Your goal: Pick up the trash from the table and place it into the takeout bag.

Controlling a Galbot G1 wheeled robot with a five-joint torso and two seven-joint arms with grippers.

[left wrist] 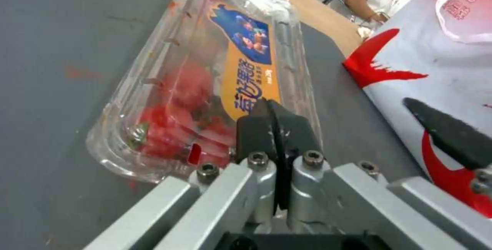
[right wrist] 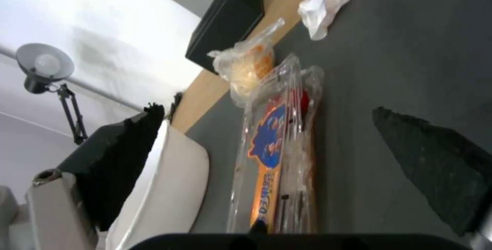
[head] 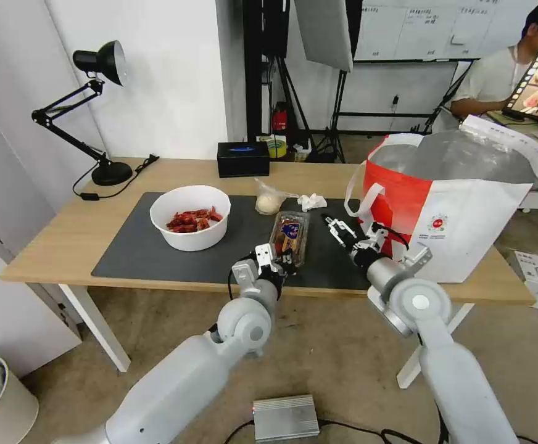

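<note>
Gripping the near end of the clear clamshell tray [head: 290, 231] of red bits, the left gripper [head: 274, 259] has its black fingers pressed together on the rim. Open-jawed, the right gripper [head: 342, 233] hovers over the grey mat [head: 133, 253], just beside the foil-lined takeout bag [head: 466, 209]. Farther left sits the white bowl [head: 190, 217] of red shell scraps; a small clear bag [head: 270, 200] and crumpled tissue [head: 312, 201] lie beyond.
</note>
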